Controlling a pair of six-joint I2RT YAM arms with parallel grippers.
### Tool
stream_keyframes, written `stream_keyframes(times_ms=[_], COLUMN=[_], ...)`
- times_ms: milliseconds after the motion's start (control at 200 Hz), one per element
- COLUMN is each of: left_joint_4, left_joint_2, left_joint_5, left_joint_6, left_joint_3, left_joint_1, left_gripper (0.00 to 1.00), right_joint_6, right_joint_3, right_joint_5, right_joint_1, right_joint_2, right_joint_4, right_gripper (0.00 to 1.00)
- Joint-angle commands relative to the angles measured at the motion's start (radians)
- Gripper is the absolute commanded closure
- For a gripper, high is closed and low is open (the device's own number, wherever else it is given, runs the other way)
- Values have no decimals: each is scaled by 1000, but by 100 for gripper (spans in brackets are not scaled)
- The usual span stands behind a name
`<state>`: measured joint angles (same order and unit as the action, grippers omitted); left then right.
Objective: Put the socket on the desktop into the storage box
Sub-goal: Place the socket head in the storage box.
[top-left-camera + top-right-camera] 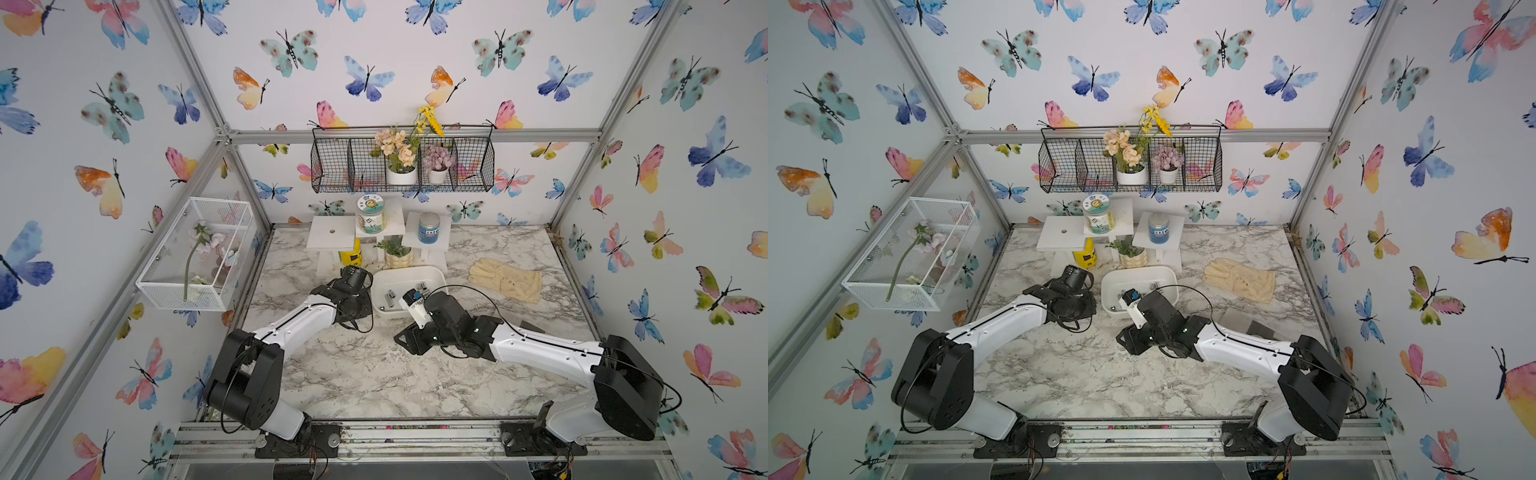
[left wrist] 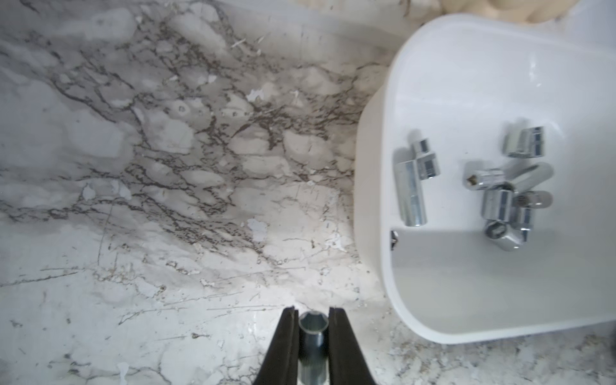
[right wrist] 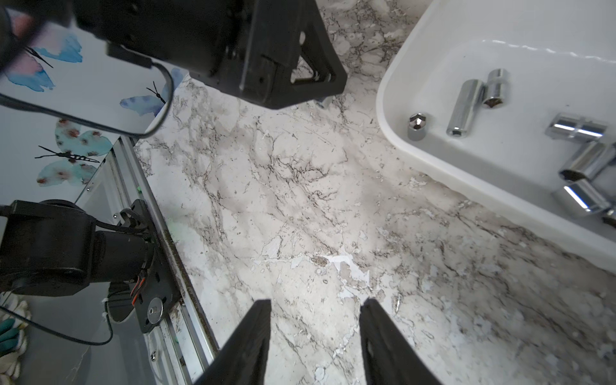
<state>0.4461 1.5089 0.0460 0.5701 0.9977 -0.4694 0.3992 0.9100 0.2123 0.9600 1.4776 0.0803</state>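
The left jaws pinch the socket lengthwise, open end at their tips, over the surface, the storage box just off to their right; the right jaws stand spread, empty.

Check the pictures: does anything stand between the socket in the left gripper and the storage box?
Nothing visible does. In the left wrist view only bare desktop lies between the socket held by the left gripper and the storage box.
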Motion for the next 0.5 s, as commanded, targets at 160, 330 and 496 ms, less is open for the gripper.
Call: stream_keyframes(times_ms=[160,330,496], left_joint_4=[30,25,10], left_joint_2=[35,138,237], left_joint_5=[-25,11,23], left_joint_6=[43,47,57], left_joint_3=[135,222,285], left_joint_1=[-69,-118,-131], left_gripper=[98,98,99], right_joint_6=[33,39,45], right_joint_3=[17,-12,-35], right_joint_5=[-68,-80,-97], right_joint_1=[-92,-154,-174], right_joint_2=[-56,-90,-127], right_joint_4=[57,78,94], right_gripper=[51,51,51])
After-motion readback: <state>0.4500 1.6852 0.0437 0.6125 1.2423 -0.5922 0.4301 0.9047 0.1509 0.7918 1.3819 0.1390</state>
